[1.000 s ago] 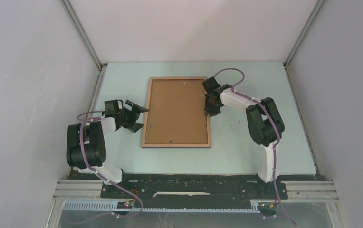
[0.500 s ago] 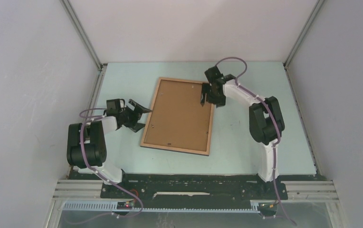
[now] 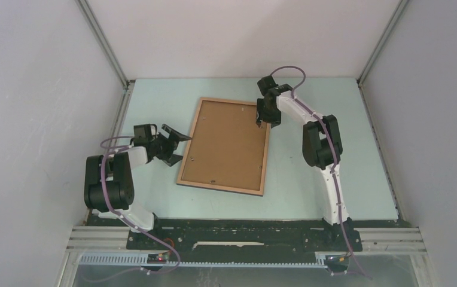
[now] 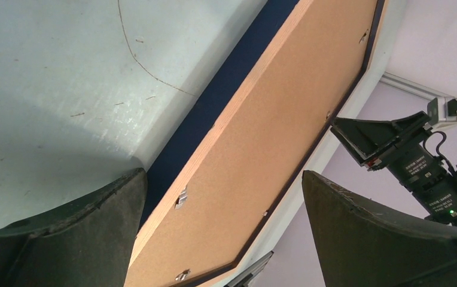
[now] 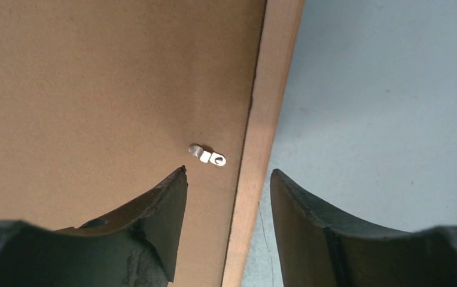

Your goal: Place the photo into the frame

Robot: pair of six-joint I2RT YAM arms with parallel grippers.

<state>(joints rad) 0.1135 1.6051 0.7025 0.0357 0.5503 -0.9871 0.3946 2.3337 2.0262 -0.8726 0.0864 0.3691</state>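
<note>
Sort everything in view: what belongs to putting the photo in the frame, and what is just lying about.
Belongs to the job:
frame, wood face up
brown backing board, inside the frame
metal tab on the back, beside the rail
left gripper and right gripper, the left open, the right half open

Just there:
table
grey walls

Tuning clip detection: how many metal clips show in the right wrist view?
1: a small metal clip on the brown backing board, beside the frame rail, just ahead of the right gripper. More may lie outside this view.
</note>
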